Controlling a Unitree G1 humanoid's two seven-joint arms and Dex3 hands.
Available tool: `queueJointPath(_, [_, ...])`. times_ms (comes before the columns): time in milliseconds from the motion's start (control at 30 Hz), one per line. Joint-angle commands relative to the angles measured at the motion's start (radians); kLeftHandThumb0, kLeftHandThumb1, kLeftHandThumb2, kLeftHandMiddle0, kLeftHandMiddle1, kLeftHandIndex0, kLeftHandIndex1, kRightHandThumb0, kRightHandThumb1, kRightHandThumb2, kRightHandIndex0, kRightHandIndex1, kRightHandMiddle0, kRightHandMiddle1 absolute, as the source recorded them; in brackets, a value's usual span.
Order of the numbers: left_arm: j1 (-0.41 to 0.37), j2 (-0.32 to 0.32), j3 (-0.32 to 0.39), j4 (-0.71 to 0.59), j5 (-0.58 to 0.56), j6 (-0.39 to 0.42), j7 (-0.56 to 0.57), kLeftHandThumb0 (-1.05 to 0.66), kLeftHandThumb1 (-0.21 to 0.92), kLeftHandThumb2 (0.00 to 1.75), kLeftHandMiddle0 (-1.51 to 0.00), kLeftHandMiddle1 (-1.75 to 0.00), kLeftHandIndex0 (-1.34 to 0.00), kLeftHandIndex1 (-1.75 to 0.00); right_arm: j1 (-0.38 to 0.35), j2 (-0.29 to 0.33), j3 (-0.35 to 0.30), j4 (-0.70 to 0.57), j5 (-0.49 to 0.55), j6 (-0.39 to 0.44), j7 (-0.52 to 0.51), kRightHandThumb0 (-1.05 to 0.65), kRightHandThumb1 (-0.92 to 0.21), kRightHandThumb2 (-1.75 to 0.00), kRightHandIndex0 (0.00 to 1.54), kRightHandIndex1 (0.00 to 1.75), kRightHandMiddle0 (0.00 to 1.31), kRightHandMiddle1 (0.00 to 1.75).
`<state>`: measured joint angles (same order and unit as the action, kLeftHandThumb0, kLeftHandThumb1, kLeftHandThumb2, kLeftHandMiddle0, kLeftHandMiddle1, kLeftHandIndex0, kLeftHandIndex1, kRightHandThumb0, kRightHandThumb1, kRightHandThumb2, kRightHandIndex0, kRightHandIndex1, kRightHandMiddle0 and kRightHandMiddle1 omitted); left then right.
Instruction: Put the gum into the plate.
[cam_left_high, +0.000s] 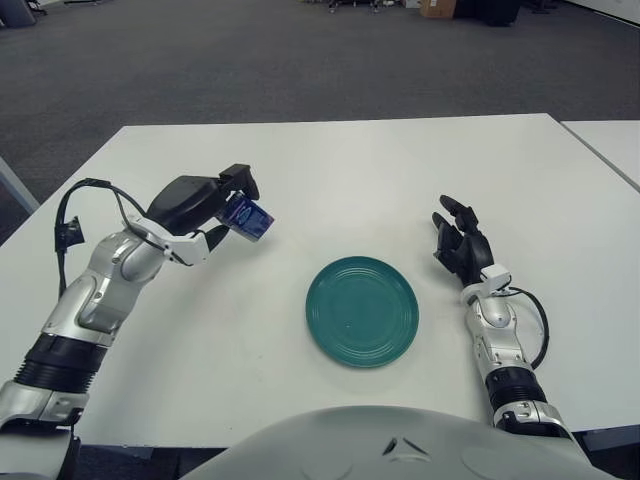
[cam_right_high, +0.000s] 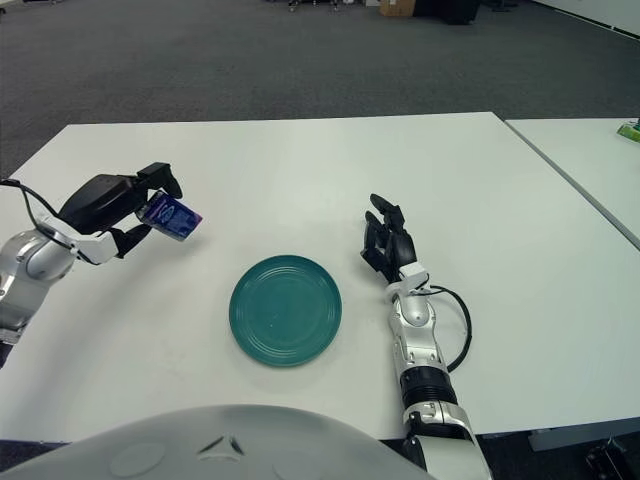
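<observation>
White table and surroundings

The white table (cam_left_high: 330, 170) stands on dark grey carpet (cam_left_high: 300, 60). A second white table (cam_right_high: 590, 170) sits just beside its right edge, carrying a small green object (cam_right_high: 630, 130) at its far edge.
</observation>
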<state>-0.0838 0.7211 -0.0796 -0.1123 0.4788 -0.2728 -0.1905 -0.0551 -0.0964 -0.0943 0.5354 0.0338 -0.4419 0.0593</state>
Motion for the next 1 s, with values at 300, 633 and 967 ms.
queueJointPath(300, [-0.090,-0.136,-0.128,-0.183,0.097,0.179,-0.147,0.00,0.19,1.46,-0.71,-1.70,-0.49,-1.75,0.131,0.006,0.000,0.163,-0.019,0.044,-0.018,-0.73,-0.92,-0.87,0.29,0.00,0.00,0.59])
queueJointPath(633, [-0.140,-0.257,-0.245,-0.184,0.170,0.170,-0.145,0.00,0.10,1.55,-0.78,-1.68,-0.56,-1.75,0.130,0.010,0.012,0.170,-0.032,0.040,-0.041,-0.74,-0.92,-0.87,0.30,0.00,0.00,0.61])
queueJointPath(967, [-0.174,-0.349,-0.339,-0.155,0.185,0.142,-0.149,0.00,0.06,1.58,-0.83,-1.64,-0.59,-1.75,0.130,0.020,0.018,0.172,-0.039,0.027,-0.067,-0.70,-0.92,-0.87,0.34,0.02,0.00,0.63])
